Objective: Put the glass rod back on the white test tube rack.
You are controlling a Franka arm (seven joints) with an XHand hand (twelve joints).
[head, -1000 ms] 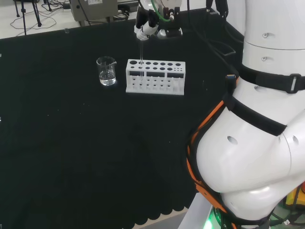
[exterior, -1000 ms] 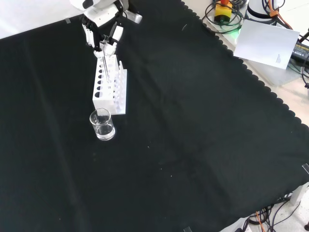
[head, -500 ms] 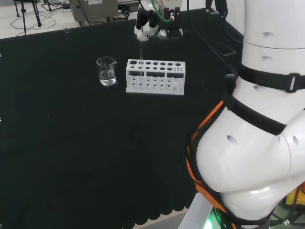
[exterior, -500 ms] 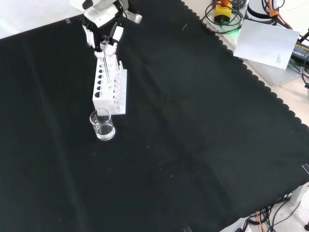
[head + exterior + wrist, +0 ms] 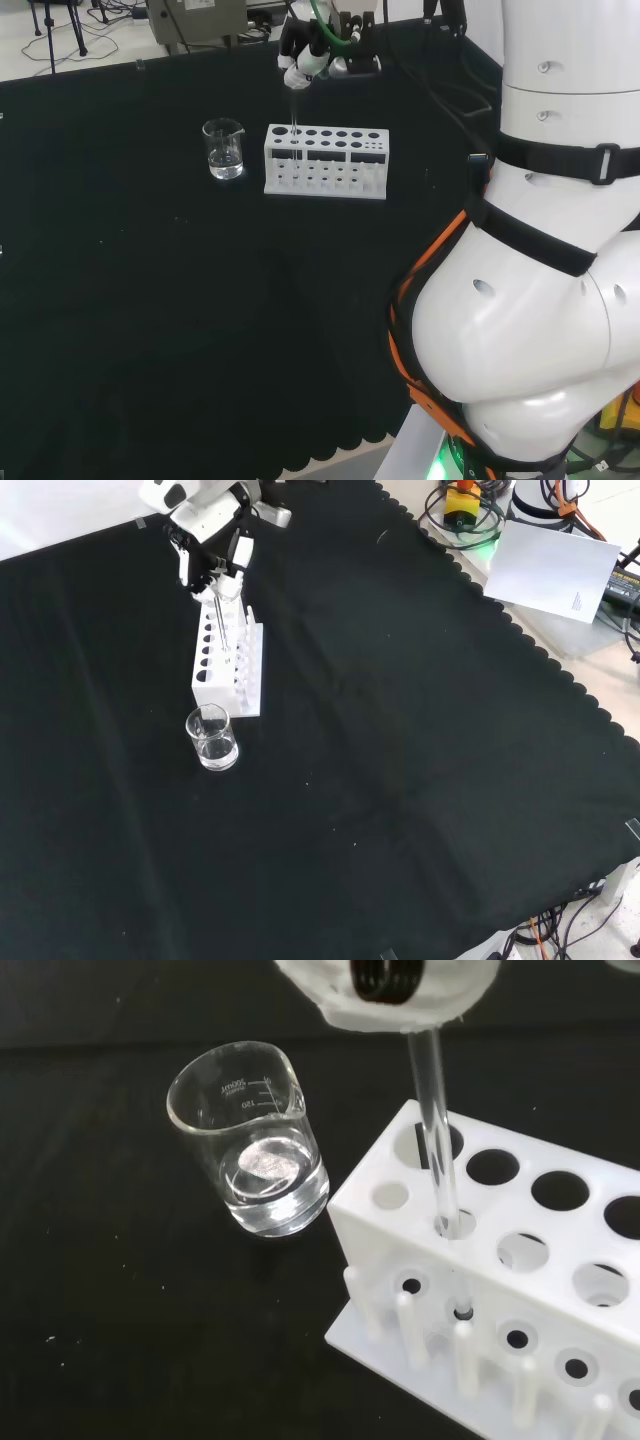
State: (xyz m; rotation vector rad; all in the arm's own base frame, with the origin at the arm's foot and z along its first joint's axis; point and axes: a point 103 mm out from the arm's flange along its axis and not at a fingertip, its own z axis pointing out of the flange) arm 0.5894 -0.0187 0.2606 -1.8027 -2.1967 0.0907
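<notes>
hanging straight down from the hand (image 5: 303,60), the glass rod (image 5: 437,1150) is pinched at its top end between the curled fingers (image 5: 385,995) and drops away below them, so nearly its whole length shows beneath the fingertips. in the wrist view the rod runs from the white fingertips down into a small hole in the top plate of the white test tube rack (image 5: 520,1260), at the end of the rack nearest the beaker, and its lower tip reaches a hole in the lower plate. the rod stands close to upright, with a slight lean.

in the head view the hand hovers above the left end of the rack (image 5: 326,160), with the rod (image 5: 294,108) a thin clear line between fingers and rack top. in the front view the hand (image 5: 212,550) sits just above the far end of the rack (image 5: 228,660), and the rod (image 5: 219,615) slants down along the rows of holes.

a clear glass beaker (image 5: 250,1140) with a little clear liquid in the bottom stands on the black cloth (image 5: 420,780) just beside that end of the rack, apart from it; it shows to the left of the rack in the head view (image 5: 223,149) and nearer the camera in the front view (image 5: 211,737).
</notes>
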